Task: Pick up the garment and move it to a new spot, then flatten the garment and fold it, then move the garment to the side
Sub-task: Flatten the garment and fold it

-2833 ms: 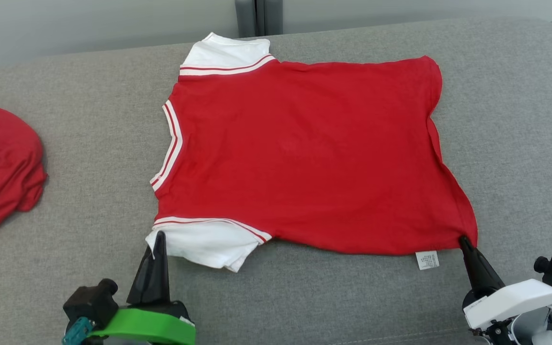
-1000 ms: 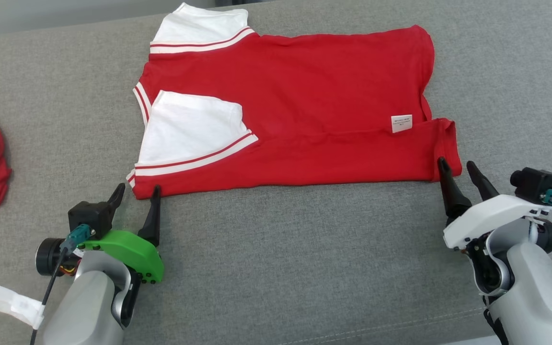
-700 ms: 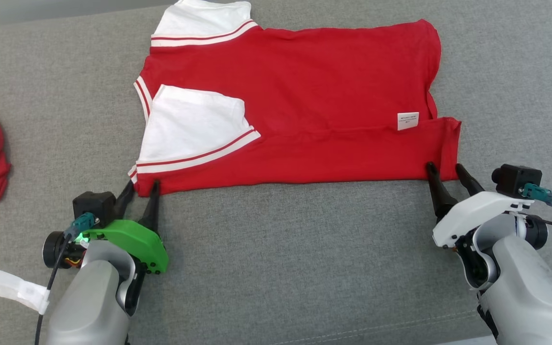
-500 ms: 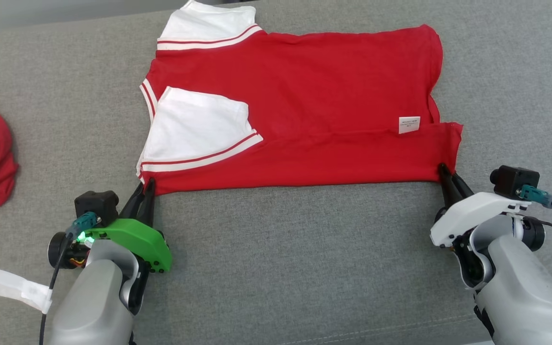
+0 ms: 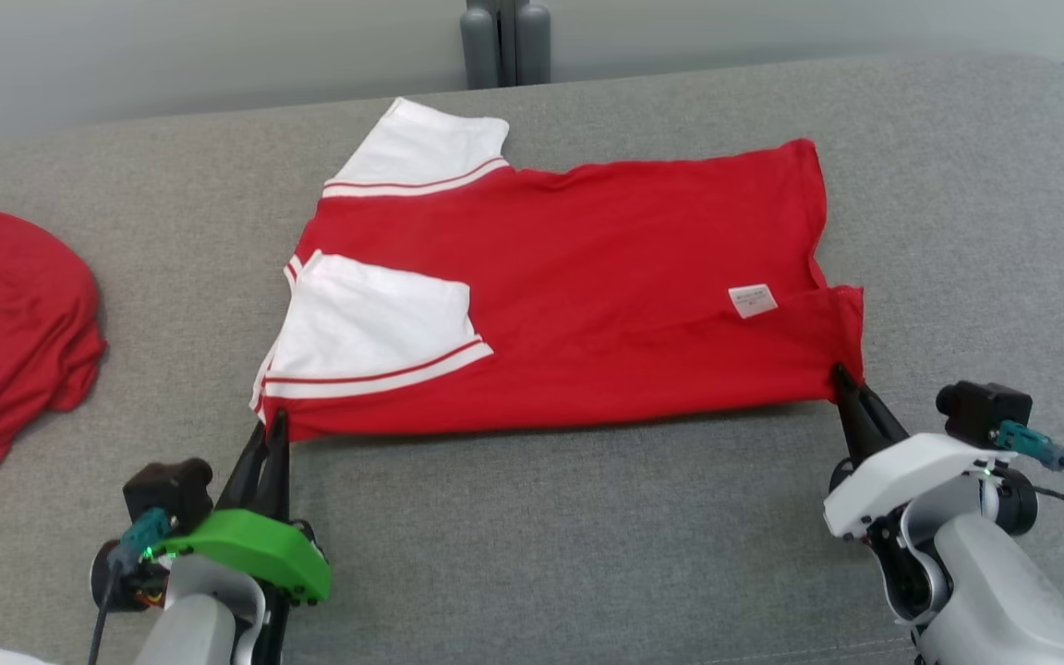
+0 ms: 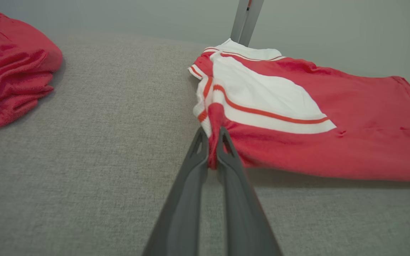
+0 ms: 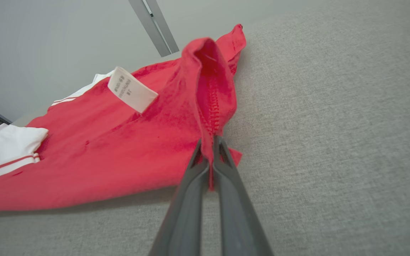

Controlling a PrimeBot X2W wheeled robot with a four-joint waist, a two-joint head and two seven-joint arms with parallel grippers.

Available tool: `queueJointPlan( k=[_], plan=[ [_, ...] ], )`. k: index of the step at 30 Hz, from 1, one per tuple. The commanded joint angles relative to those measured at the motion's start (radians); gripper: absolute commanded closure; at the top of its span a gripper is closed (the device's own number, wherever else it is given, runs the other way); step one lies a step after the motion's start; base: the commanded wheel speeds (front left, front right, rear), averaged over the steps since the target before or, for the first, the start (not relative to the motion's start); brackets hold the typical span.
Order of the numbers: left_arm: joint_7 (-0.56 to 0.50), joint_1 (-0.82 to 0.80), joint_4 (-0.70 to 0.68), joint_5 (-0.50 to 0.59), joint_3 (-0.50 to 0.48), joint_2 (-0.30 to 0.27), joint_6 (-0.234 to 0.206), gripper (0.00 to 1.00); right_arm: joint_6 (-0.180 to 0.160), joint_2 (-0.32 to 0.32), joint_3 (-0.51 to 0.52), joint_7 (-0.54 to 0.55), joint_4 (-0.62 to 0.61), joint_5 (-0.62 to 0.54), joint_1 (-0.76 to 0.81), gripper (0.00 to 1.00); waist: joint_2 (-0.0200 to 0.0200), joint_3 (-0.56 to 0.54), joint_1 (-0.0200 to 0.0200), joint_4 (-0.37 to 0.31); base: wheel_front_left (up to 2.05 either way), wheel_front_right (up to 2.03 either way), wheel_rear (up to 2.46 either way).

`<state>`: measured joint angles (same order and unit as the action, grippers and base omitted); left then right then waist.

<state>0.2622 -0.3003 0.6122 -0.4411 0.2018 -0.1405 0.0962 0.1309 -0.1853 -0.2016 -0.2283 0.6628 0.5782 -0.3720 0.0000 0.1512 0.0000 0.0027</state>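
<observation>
The garment (image 5: 587, 277) is a red shirt with white, red-striped sleeves, spread on the grey couch with its near edge folded over and one white sleeve (image 5: 375, 323) lying on top. My left gripper (image 5: 275, 423) is shut on the folded edge's near left corner; the left wrist view shows red cloth (image 6: 213, 142) pinched between the fingers. My right gripper (image 5: 839, 375) is shut on the near right corner, where the hem (image 7: 210, 106) rises from between its fingers. The near edge hangs slightly lifted, casting a shadow. A white label (image 5: 753, 300) faces up near the right end.
A second red garment (image 5: 10, 323) lies bunched at the couch's left side. The grey cushion (image 5: 541, 545) stretches bare between my arms. A dark post (image 5: 504, 42) stands behind the couch's back edge.
Both grippers have closed on the folded edge's near corners and raised it slightly. The head camera has tilted up, so the wall and post now show.
</observation>
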Motion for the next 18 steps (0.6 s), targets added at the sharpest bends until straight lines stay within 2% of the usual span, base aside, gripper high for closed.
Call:
queueJointPlan(
  k=[1, 13, 18],
  plan=[
    [0.003, 0.041, -0.023, 0.005, -0.01, 0.004, -0.007, 1.0, -0.001, -0.01, -0.004, -0.005, -0.018, 0.008, 0.034, 1.0, 0.0, -0.033, 0.0, 0.018, 0.0, 0.0, 0.0],
    [0.003, 0.281, -0.154, 0.025, -0.006, 0.038, -0.032, 1.0, -0.001, -0.043, 0.027, 0.055, -0.208, -0.005, 0.269, 1.0, 0.0, -0.083, 0.0, 0.049, 0.0, 0.0, 0.0],
    [0.003, 0.337, -0.17, 0.021, 0.01, 0.047, -0.035, 1.0, -0.001, -0.014, 0.088, 0.102, -0.285, -0.016, 0.369, 1.0, 0.0, -0.091, 0.0, 0.058, 0.0, 0.0, 0.0]
  ],
)
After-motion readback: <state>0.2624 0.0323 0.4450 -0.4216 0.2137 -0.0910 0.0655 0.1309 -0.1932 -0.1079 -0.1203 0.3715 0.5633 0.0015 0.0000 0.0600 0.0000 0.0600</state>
